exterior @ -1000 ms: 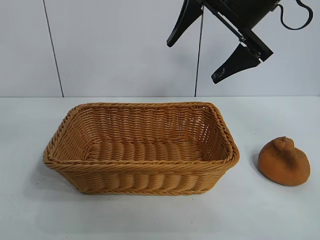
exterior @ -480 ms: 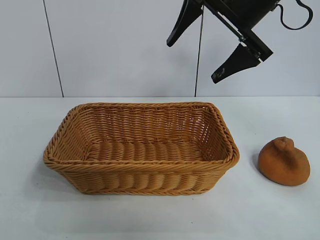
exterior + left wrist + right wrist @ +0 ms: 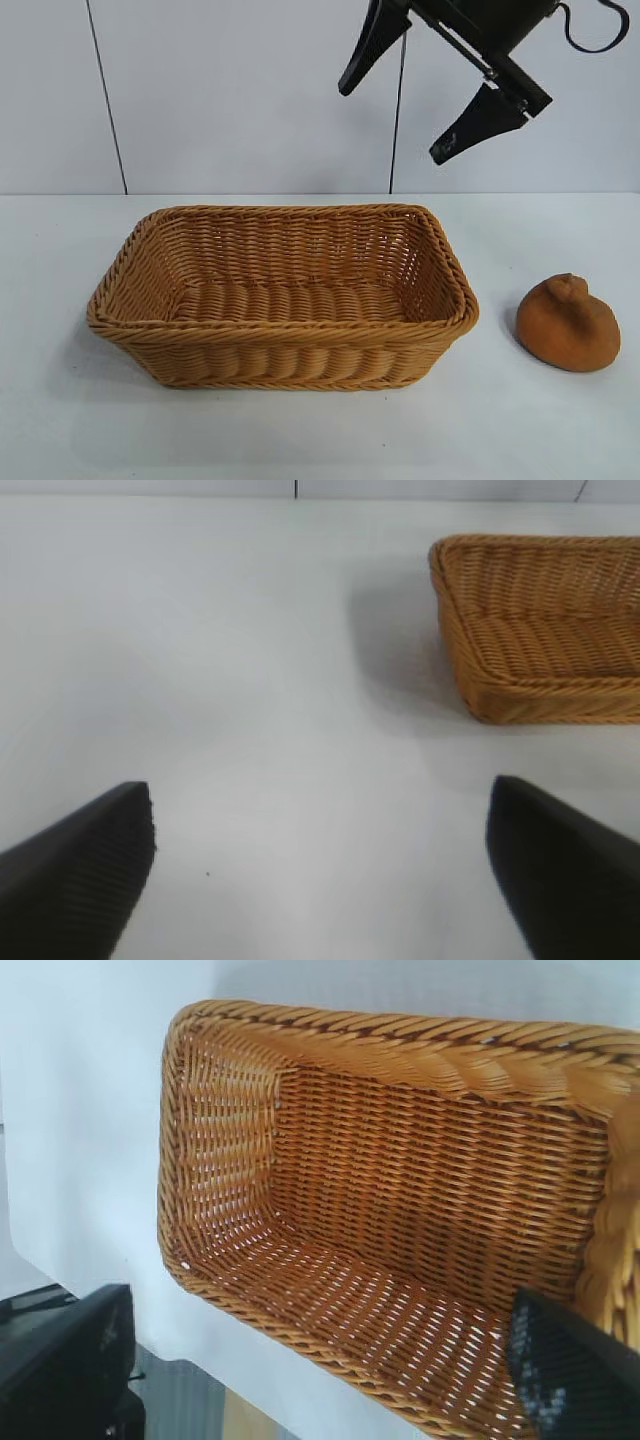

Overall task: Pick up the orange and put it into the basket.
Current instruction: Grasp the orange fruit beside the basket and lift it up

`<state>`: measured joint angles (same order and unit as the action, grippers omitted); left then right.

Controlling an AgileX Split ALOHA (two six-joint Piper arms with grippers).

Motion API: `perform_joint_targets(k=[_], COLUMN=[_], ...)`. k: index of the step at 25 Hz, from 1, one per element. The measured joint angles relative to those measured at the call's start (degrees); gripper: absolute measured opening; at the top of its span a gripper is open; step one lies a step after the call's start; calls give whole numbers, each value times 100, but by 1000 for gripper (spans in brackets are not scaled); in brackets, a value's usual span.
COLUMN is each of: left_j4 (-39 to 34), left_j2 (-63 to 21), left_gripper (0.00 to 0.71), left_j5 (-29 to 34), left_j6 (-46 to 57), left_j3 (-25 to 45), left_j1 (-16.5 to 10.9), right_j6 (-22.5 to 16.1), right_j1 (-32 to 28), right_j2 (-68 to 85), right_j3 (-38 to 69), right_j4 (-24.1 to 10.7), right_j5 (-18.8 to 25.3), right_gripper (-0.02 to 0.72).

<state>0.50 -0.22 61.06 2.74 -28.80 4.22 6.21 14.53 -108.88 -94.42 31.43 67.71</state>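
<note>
Fingers of the right gripper (image 3: 393, 123) spread wide above the white table (image 3: 540, 430), wall (image 3: 240, 90) behind.

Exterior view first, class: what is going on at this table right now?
Nothing is being held yet. The right gripper hangs high above the basket's far right corner, fingers spread open and empty. The basket has nothing in it. The orange sits on the white table to the right of the basket, apart from it and untouched. The left gripper is open too, over bare table off the basket's other end.
</note>
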Motion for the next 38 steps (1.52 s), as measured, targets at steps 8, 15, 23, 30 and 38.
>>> perform_joint_targets(k=[8, 15, 23, 30, 38], left_j4=[-50, -50, -50, -50, -50], left_j2=[-1, -1, -1, -1, -1], left_gripper=[643, 643, 643, 643, 643], left_j5=[0, 0, 0, 0, 0], left_j6=[5, 10, 10, 10, 10], left_j3=[0, 0, 0, 0, 0], left_j1=[0, 0, 0, 0, 0], right_j6=[-904, -882, -621, -416, -686], right_j1=[-50, -921, -1330, -1171, -1171], right_j2=[-12, -23, -116, -813, -898], right_j3=[-374, 243, 2079, 2468, 2468], right_j4=[-2268, -2385, -2117, -1682, -2136], right_j5=[157, 194, -836, -1975, -1942], right_gripper=[694, 694, 694, 694, 283])
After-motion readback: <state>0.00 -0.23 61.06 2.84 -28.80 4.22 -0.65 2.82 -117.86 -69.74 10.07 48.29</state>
